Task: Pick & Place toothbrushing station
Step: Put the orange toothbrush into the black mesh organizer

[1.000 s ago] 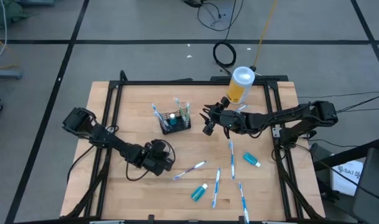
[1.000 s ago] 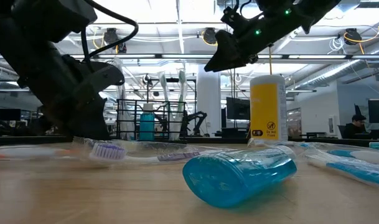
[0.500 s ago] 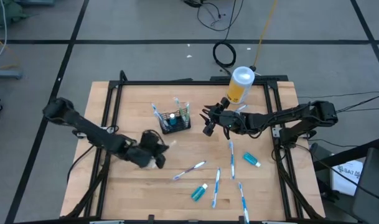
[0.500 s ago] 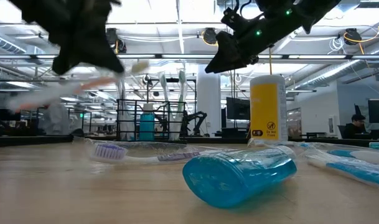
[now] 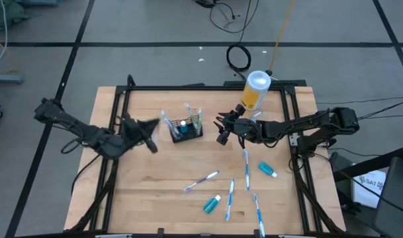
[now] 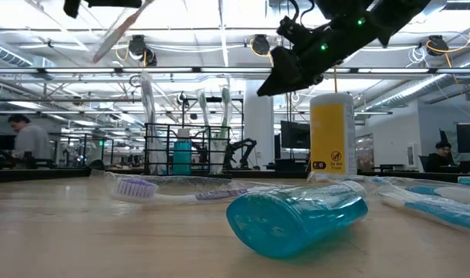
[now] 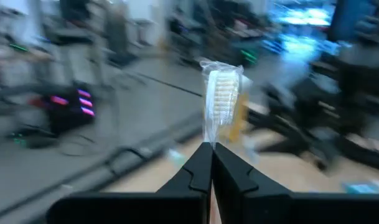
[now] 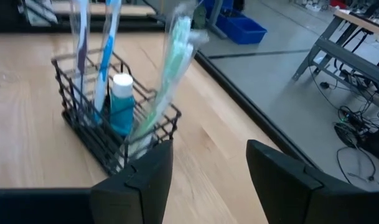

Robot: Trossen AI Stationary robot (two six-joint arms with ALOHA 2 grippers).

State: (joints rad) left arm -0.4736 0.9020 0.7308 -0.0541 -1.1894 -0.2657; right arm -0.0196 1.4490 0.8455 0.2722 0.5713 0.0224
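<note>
High view, caddy [image 5: 186,129]: upright on worktop [image 5: 141,192], back-centre, between both arms.
Caddy contents: several brushes and one teal tube [image 8: 121,102] standing inside.
Left end effector [image 5: 148,128]: raised just beside caddy, fingers together, clamped on a brush [image 7: 221,99], bristles pointing away from wrist.
Right end effector [image 5: 222,127]: just beside caddy on other side, fingers apart, holding nothing.
Loose brushes [image 5: 201,180]: four on front worktop, one by canister.
Loose tubes [image 5: 212,203]: two, lying flat.
Canister [image 5: 255,90]: back edge.
Progress: partly loaded; carried brush not yet in caddy, seven items left.
Change since a second ago: left arm lifted from front worktop towards caddy; right arm unmoved.
</note>
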